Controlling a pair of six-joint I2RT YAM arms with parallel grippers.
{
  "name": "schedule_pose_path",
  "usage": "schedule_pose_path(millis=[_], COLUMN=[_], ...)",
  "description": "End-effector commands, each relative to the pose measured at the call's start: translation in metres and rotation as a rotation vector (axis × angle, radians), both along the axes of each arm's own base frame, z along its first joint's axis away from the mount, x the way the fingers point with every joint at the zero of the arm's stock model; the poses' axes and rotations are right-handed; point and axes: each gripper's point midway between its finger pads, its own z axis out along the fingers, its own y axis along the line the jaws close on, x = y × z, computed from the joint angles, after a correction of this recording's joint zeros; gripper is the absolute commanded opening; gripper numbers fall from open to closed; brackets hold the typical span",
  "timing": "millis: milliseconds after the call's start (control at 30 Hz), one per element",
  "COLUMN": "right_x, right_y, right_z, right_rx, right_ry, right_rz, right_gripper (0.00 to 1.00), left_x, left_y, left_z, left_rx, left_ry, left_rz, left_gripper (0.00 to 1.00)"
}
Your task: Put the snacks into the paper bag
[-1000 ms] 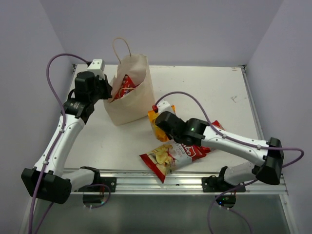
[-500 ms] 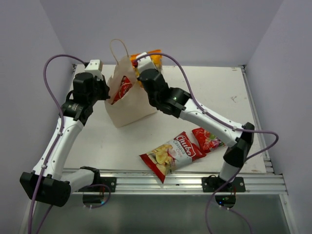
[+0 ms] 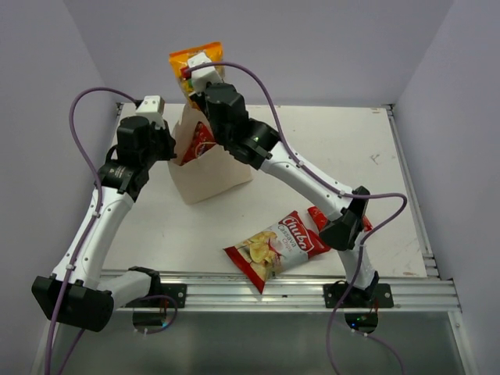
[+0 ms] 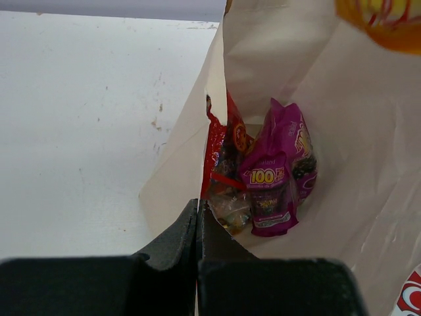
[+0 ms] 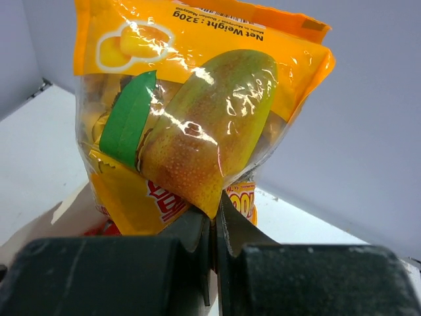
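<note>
We are pinching the orange-yellow packet (image 5: 197, 112) by one edge in our right gripper (image 5: 214, 209), its long axis running twelve to six in the top view. The paper bag (image 3: 223, 168) is standing upright with its mouth facing up below the packet, our left gripper (image 4: 197, 214) clamping the rim open.

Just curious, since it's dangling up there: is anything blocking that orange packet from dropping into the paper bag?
Nothing visible. The orange packet hangs in the right fingers above the bag, whose rim the left fingers pinch open. A purple packet and a red packet lie low inside, leaving room.
</note>
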Motion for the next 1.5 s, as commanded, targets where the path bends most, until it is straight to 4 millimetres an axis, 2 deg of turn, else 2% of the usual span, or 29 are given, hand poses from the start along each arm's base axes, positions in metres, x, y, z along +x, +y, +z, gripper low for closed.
schedule_pose_path(millis=[0,33,167,233,267,300,333,367,433,467,567,600,633,667,700,733,767,800,833,900,933,1000,1033,1167,1300,1467], right_x=[-0.014,-0.016,-0.025,-0.028,-0.030,-0.031,-0.031,-0.034,-0.042,-0.049,-0.060,-0.070,-0.065,-0.064,-0.072,-0.064,-0.064,-0.073,-0.073,-0.087,-0.095,-0.106,-0.114,-0.134,-0.156,-0.186], right_y=[-0.004,-0.004,-0.009,-0.012,-0.017,-0.019,-0.023,-0.027,-0.038,-0.052,-0.086,-0.111,-0.125,-0.143,-0.166,-0.187,-0.201,-0.219,-0.243,-0.268,-0.287,-0.296,-0.307,-0.320,-0.322,-0.313], right_z=[0.020,0.004,-0.029,-0.038,-0.029,-0.025,-0.010,0.003,0.034,0.055,0.074,0.087,0.062,0.049,0.046,-0.007,-0.031,-0.058,-0.103,-0.152,-0.180,-0.211,-0.232,-0.281,-0.314,-0.359], right_rx=[0.126,0.099,0.072,0.069,0.084,0.085,0.106,0.120,0.136,0.161,0.165,0.189,0.133,0.110,0.167,0.065,0.057,0.094,0.040,0.026,-0.001,-0.002,-0.041,-0.089,-0.109,-0.096], right_ry=[0.004,0.042,0.125,0.143,0.131,0.122,0.096,0.075,0.017,-0.016,-0.047,-0.062,-0.027,-0.003,0.020,0.117,0.171,0.249,0.329,0.450,0.513,0.601,0.654,0.824,0.965,1.151], right_rz=[0.054,0.058,0.062,0.060,0.059,0.056,0.053,0.049,0.031,0.020,-0.049,-0.088,-0.149,-0.214,-0.253,-0.323,-0.350,-0.396,-0.468,-0.543,-0.591,-0.614,-0.645,-0.706,-0.724,-0.680], right_gripper=[0.00,0.00,0.00,0.02,0.15,0.69,0.90,0.99,0.99,0.99,0.99,0.99,0.99,0.99,0.99,0.99,0.99,0.99,0.99,0.99,0.99,0.99,0.99,0.99,0.99,0.99], left_x=[-0.001,-0.001,0.001,0.002,0.003,0.004,0.004,0.006,0.008,0.010,0.012,0.012,0.013,0.013,0.014,0.014,0.016,0.016,0.016,0.017,0.017,0.016,0.016,0.014,0.012,0.011], left_y=[0.000,0.000,0.006,0.011,0.011,0.013,0.013,0.013,0.012,0.012,0.013,0.012,0.013,0.012,0.012,0.011,0.010,0.009,0.008,0.007,0.007,0.006,0.005,0.004,0.004,0.005], left_z=[0.019,0.019,0.020,0.020,0.021,0.021,0.021,0.022,0.020,0.020,0.019,0.018,0.018,0.018,0.016,0.016,0.015,0.016,0.016,0.017,0.016,0.014,0.013,0.010,0.008,0.005], left_rx=[0.001,0.002,0.014,0.027,0.029,0.033,0.035,0.032,0.034,0.031,0.035,0.035,0.035,0.033,0.031,0.028,0.024,0.022,0.019,0.016,0.015,0.015,0.014,0.007,0.004,0.009], left_ry=[-0.062,-0.064,-0.072,-0.076,-0.081,-0.082,-0.082,-0.086,-0.084,-0.088,-0.087,-0.085,-0.087,-0.087,-0.085,-0.084,-0.085,-0.086,-0.086,-0.087,-0.085,-0.081,-0.077,-0.070,-0.066,-0.064], left_rz=[-0.001,0.000,0.028,0.052,0.056,0.066,0.066,0.068,0.069,0.070,0.073,0.072,0.073,0.072,0.072,0.070,0.068,0.062,0.060,0.056,0.057,0.052,0.048,0.041,0.039,0.044], left_gripper=[0.00,0.00,0.00,0.00,0.00,0.00,0.00,0.00,0.00,0.00,0.00,0.00,0.00,0.00,0.00,0.00,0.00,0.00,0.00,0.00,0.00,0.00,0.00,0.00,0.00,0.00])
